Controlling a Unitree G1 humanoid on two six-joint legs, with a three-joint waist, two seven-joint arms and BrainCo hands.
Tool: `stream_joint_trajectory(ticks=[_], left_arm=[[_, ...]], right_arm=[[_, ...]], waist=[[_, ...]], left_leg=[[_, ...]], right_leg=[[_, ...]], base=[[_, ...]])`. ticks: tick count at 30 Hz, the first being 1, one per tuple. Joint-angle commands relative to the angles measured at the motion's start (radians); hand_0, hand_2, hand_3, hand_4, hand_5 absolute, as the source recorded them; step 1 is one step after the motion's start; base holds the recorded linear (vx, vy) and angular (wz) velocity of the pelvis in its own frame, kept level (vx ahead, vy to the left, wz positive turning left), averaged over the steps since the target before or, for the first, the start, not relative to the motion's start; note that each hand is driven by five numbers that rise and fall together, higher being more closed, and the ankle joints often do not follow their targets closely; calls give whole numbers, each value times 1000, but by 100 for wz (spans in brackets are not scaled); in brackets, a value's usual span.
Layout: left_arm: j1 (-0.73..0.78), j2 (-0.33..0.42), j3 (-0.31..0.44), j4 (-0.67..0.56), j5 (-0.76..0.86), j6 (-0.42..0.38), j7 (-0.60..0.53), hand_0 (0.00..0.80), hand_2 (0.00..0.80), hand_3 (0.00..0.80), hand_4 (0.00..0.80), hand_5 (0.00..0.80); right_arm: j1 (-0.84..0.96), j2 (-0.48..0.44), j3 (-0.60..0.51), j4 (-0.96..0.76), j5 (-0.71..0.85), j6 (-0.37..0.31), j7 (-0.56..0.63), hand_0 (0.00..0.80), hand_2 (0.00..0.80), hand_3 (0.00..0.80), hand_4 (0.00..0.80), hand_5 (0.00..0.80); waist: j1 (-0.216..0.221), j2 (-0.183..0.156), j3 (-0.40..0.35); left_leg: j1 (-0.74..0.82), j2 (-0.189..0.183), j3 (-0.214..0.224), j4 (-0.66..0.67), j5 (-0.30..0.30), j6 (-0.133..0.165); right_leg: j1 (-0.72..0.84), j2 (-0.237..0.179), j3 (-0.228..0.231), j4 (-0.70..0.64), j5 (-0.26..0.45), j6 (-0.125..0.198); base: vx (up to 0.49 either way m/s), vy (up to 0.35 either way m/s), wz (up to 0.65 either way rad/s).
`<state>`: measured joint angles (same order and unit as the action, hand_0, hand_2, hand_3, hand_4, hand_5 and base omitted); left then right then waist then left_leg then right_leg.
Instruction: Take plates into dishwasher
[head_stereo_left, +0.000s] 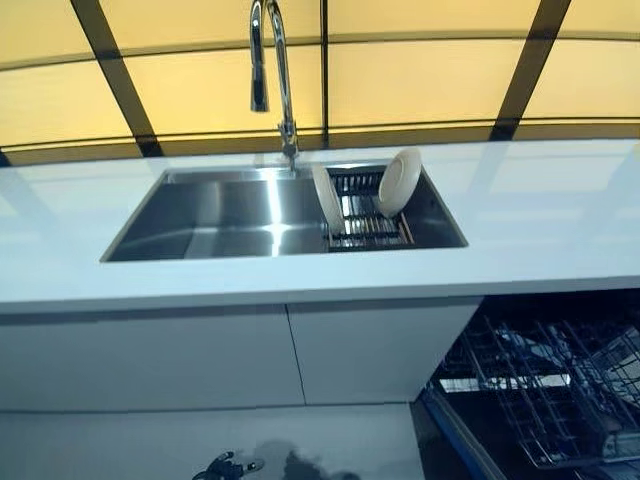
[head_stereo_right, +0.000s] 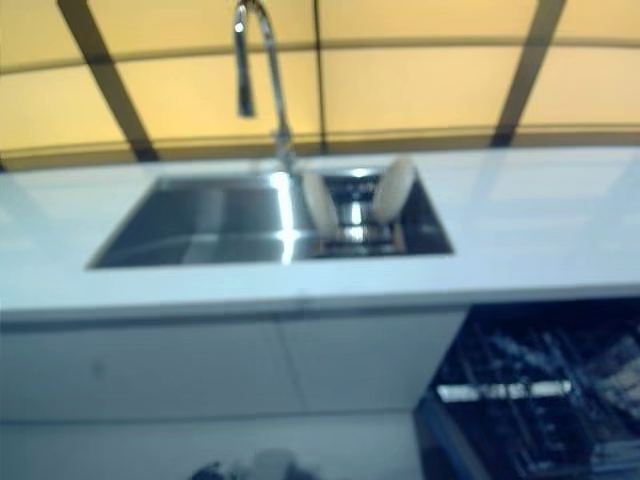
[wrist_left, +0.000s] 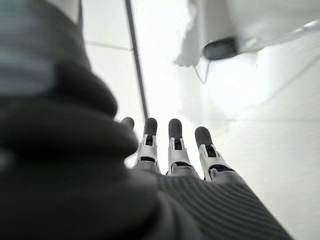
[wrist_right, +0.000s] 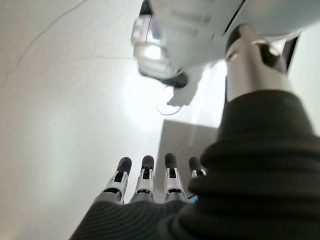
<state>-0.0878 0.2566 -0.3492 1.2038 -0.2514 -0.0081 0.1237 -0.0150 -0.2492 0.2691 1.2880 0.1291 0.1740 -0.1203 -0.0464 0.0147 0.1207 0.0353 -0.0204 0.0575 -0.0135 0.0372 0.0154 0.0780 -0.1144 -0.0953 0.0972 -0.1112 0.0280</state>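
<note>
Kitchen, listed near to far for you: left hand (wrist_left: 172, 150) and right hand (wrist_right: 145, 182), both hanging low over the floor, fingers straight, holding nothing; dishwasher rack (head_stereo_left: 545, 385), pulled out below the white counter (head_stereo_left: 540, 215), no plate visible in it. Farther back, sink (head_stereo_left: 220, 215) with two plates (head_stereo_left: 398, 182) on edge in its drainer (head_stereo_left: 362, 225). Status, as you may judge it: nothing moved yet, both plates remain.

A steel sink (head_stereo_left: 230, 215) was set into the white worktop (head_stereo_left: 540, 215). A curved chrome faucet (head_stereo_left: 275, 75) stood at the sink's far edge. White cabinet doors (head_stereo_left: 200, 355) were below the worktop's near edge.
</note>
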Motion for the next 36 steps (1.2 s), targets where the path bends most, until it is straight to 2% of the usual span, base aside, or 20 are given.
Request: stream_joint_trajectory(ticks=[1,7,11,13,14,15,17,18,19,20,23,25,26,29,30,31,32,34,36], left_arm=[[-36,1,14,8,9,1,-23,0,0,0,0,0],[-34,-17,27,11,-10,-5,-23,0,0,0,0,0],[-45,-20,12,9,71,4,-9,0,0,0,0,0],[-42,-6,-3,0,84,18,-6,0,0,0,0,0],[-40,0,-7,-6,81,24,-8,0,0,0,0,0],[-34,11,-16,-14,79,28,-18,0,0,0,0,0],[-28,18,-21,-16,71,34,-25,0,0,0,0,0],[-25,23,-22,-16,56,38,-26,0,0,0,0,0],[-26,29,-20,-14,23,35,-29,0,0,0,0,0],[-27,32,-14,-14,9,31,-34,0,0,0,0,0],[-37,33,13,-16,38,29,-50,0,0,0,0,0],[-37,25,11,-16,31,29,-57,0,0,0,0,0],[-36,14,10,-12,38,17,-74,0,0,0,0,0],[-25,-8,7,-3,58,3,-49,0,0,0,0,0],[-23,-8,10,-4,60,7,-43,0,0,0,0,0],[-20,-5,8,-5,63,10,-45,0,0,0,0,0],[-20,-6,7,-4,65,10,-48,0,0,0,0,0],[-20,-2,3,3,74,12,-63,0,0,0,0,0],[-20,-1,-6,3,81,25,-57,0,0,0,0,0]], right_arm=[[-46,-9,19,4,-4,-21,9,0,0,0,0,0],[-55,-8,18,-6,-15,-6,43,0,0,0,0,0],[-63,-11,24,3,-67,18,68,0,0,0,0,0],[-60,-8,31,0,-80,14,69,0,0,0,0,0],[-62,-9,34,-4,-86,13,70,0,0,0,0,0],[-68,-15,40,-16,-105,4,79,0,0,0,0,0],[-72,-22,46,-25,-130,-3,92,0,0,0,0,0],[-74,-26,59,-29,-154,-6,105,0,0,0,0,0],[-78,-26,83,-27,-171,-17,118,0,0,0,0,0],[-81,-26,97,-21,-177,-30,121,0,0,0,0,0],[-87,-24,119,-26,-227,-77,135,0,0,0,0,0],[-92,-28,137,-39,-210,-97,171,0,0,0,0,0],[-102,-34,145,-51,-220,-111,231,0,0,0,0,0],[-102,-33,168,-55,-267,-147,294,0,0,0,0,0],[-102,-36,180,-61,-277,-177,317,0,0,0,0,0],[-108,-41,193,-75,-290,-240,349,0,0,0,0,0],[-112,-43,202,-86,-285,-252,363,0,0,0,0,0],[-132,-59,215,-99,-286,-339,440,0,0,0,0,0],[-146,-66,228,-111,-267,-371,478,0,0,0,0,0]], waist=[[12,-5,-24],[23,-19,-17],[25,-18,-15],[24,-9,-20],[24,-4,-19],[17,8,-8],[12,15,3],[8,21,8],[9,23,8],[12,22,11],[21,3,11],[28,-13,2],[36,-22,-3],[44,-33,-21],[47,-35,-26],[53,-36,-32],[55,-36,-35],[65,-36,-44],[72,-38,-49]], left_leg=[[-95,-8,-41,108,-102,47],[-147,-9,-35,194,-143,47],[-152,-17,-17,232,-176,69],[-108,-30,-30,178,-160,87],[-88,-36,-35,149,-150,94],[-47,-43,-37,91,-130,104],[-10,-46,-29,42,-114,106],[10,-41,-26,14,-101,102],[13,-35,-18,12,-96,90],[13,-32,-14,19,-102,86],[-11,-36,-32,66,-125,90],[-22,-34,-37,80,-119,82],[-17,-25,-28,69,-116,74],[9,-21,-39,17,-99,63],[15,-20,-43,4,-95,59],[24,-18,-47,-18,-87,51],[28,-17,-48,-29,-83,48],[41,-12,-52,-68,-66,36],[48,-13,-56,-74,-66,34]], right_leg=[[18,7,29,-35,32,20],[28,1,55,-89,61,33],[29,-14,63,-72,61,49],[-8,-25,52,19,78,44],[-45,-37,48,95,112,43],[-160,-45,49,282,173,41],[-220,-28,47,356,172,32],[-227,-2,44,320,159,23],[-218,37,43,194,136,17],[-215,54,44,124,137,18],[-157,79,74,48,98,17],[-116,79,55,-5,100,16],[-92,76,37,-40,103,15],[-52,81,20,-96,106,9],[-41,82,14,-112,108,9],[-28,81,5,-135,112,9],[-24,81,0,-144,113,10],[-10,84,-18,-163,115,13],[4,84,-32,-174,114,14]], base=[[43,21,-4],[67,39,0],[124,132,-2],[185,178,-2],[120,207,-8],[69,172,-15],[70,93,-51],[105,-29,-55],[88,-86,-29],[62,-121,-2],[95,-160,1],[103,-182,32],[82,-127,29],[111,-110,17],[92,-89,17],[66,-72,13],[57,-66,15],[51,-59,8],[55,-43,9]])
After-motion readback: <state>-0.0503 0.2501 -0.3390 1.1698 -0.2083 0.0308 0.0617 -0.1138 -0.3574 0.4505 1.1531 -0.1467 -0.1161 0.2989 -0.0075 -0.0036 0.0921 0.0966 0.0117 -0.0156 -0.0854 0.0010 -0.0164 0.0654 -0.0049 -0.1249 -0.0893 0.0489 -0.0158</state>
